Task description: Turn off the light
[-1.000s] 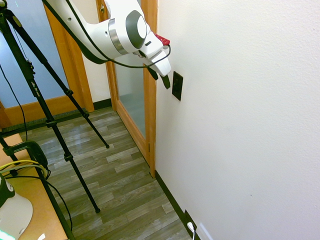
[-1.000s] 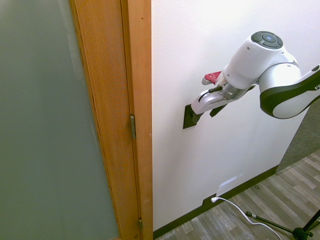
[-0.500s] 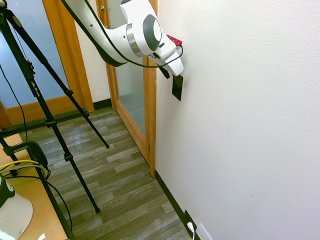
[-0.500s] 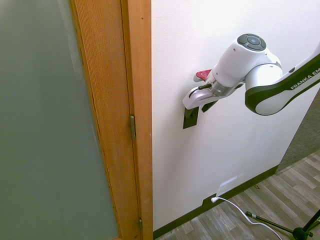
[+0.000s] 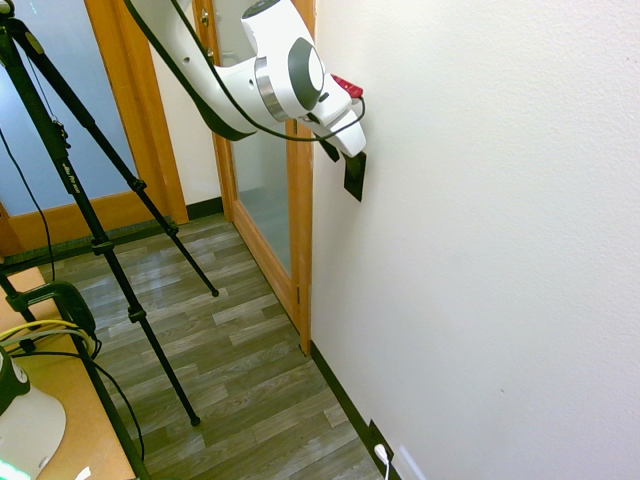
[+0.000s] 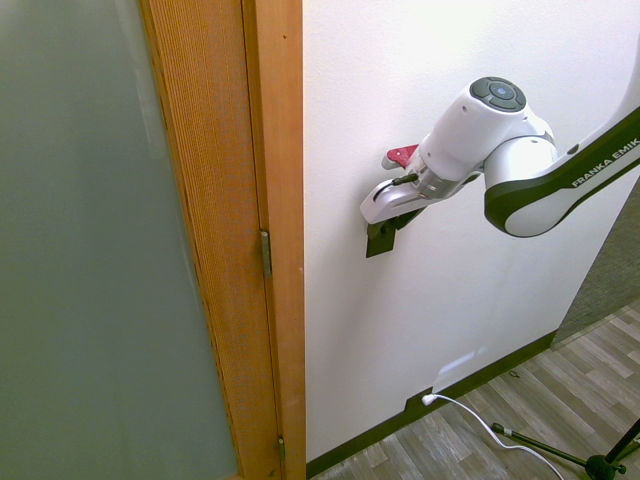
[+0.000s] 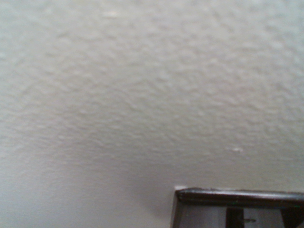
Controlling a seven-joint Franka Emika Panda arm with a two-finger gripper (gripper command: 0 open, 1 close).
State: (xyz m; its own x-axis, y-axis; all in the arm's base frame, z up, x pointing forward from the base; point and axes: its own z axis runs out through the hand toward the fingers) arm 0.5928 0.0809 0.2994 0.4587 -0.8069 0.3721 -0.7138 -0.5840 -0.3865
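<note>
The white wall [image 5: 480, 250] beside the wooden door frame [image 6: 255, 230] carries the black switch [image 5: 354, 178], an upright plate. The tool [image 6: 385, 222] sits against the plate's upper part, the rest of the plate showing below it. The tool is open; the room looks lit.

Only readable print: "FRANKA EMIK" in white capitals, cut off at the frame edge, on the black band of the arm link [image 6: 560, 185] in the second exterior view, well back from the gripper. White lettering runs along the black tripod leg [image 5: 68, 175] in the first exterior view, far from the gripper, too small to read. Wrist view shows no text.
</note>
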